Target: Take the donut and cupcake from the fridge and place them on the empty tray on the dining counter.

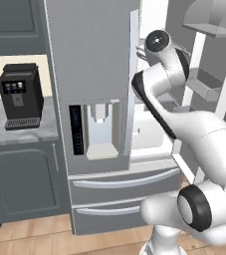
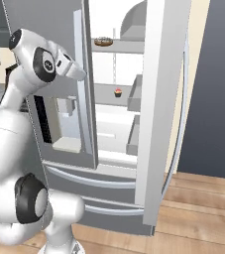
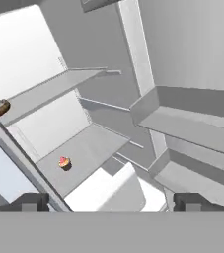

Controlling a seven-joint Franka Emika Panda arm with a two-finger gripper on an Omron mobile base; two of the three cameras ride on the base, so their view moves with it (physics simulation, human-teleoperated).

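The donut sits on the upper shelf of the open fridge, the cupcake on the shelf below. The gripper faces the interior, fingers spread wide, holding nothing. This looks like the first reach; next it must advance to one pastry and close.

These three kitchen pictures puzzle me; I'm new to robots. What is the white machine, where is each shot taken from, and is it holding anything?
The white machine is a jointed robot arm on a base that can drive. Two pictures come from cameras on that base, left and right behind the arm, facing the fridge, whose right door stands open. The third looks along the gripper into the fridge; its dark fingertips stand wide apart and hold nothing. The donut lies on an upper shelf, the cupcake on the shelf below. A coffee machine stands on the side counter.
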